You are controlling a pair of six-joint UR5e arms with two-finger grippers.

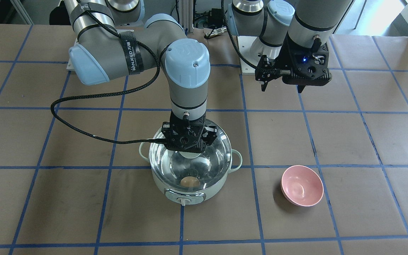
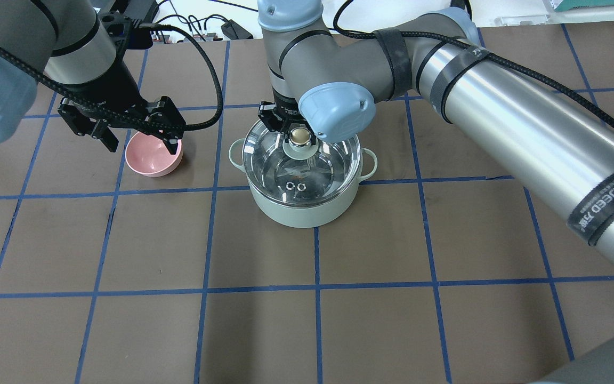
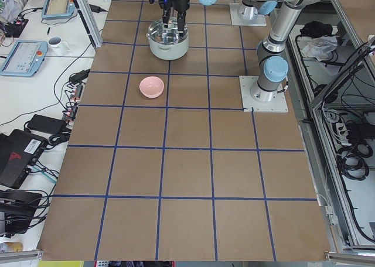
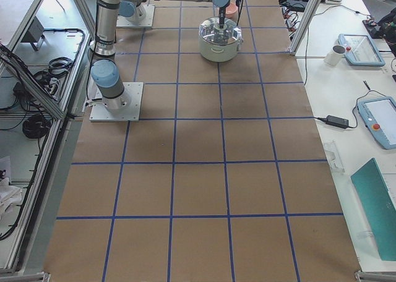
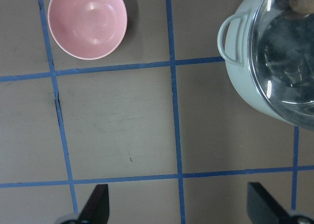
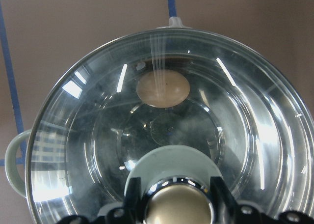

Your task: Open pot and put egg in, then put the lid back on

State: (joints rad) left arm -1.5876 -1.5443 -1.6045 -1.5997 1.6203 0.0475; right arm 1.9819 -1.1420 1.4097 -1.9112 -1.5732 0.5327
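The pot is set on the table, with its dial turned away from the robot. The lid is laid on the pot. Its glass edge is seated inside the pot's rim all round, as far as can be made out. Its two vent holes are seen on the side toward the robot. The egg is seen through the glass, laid on its side on the steel bottom of the pot, close to the wall on the dial's side.

The right gripper is brought down from above onto the lid's knob. The knob is clasped between the two fingers, one on each side, and no gap is seen between them and the knob in the wrist view.

The left gripper is held in the air on the robot's left of the pot, well apart from it, and nothing is touched by it. Its fingers are spread wide, with only bare table seen between them in the wrist view.

The pink bowl is stood upright on the table, on the robot's left of the pot and apart from it. In the left wrist view the bowl and one pot handle are seen beyond the fingertips.
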